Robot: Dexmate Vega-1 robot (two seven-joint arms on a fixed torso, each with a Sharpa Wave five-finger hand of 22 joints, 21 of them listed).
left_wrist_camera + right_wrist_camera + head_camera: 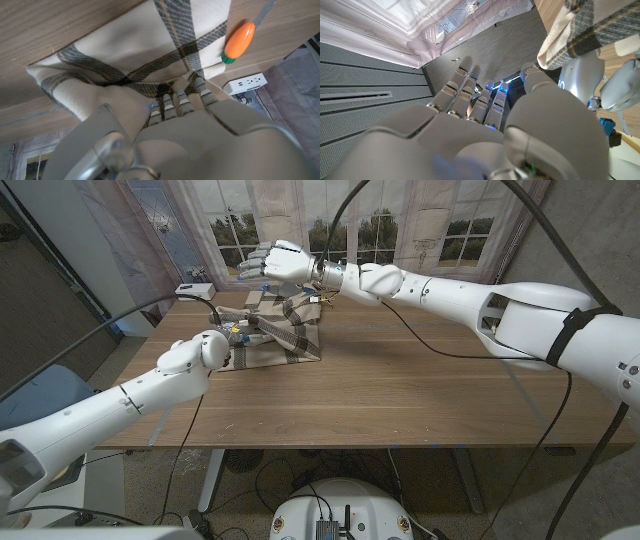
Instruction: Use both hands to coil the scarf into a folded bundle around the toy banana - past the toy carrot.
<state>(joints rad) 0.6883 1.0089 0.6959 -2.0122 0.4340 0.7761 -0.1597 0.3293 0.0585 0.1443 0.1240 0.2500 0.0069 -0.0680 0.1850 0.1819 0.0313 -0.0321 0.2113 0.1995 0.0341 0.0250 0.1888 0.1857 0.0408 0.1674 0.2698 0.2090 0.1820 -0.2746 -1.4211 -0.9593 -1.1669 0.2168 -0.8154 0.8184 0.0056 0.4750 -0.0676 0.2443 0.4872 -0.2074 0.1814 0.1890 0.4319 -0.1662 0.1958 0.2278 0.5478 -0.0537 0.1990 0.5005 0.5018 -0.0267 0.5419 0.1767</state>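
free: bare table [420, 390] across centre and right of frame | blocked: scarf [280, 330] heaped upper left of centre | left robot hand [215, 345] at its left edge | right robot hand [280, 262] raised above its far side | toy carrot [239, 41] touches scarf edge

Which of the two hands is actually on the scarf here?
The left hand: its fingers press into the plaid scarf beside the toy carrot. The right hand hovers open above the table's far edge.

Looking at lab or test room, I'm thinking: printed window backdrop [400, 225] hanging behind wooden table [420, 390], loose cables [300, 475] trailing on floor, power strip [246, 83] sitting nearby.
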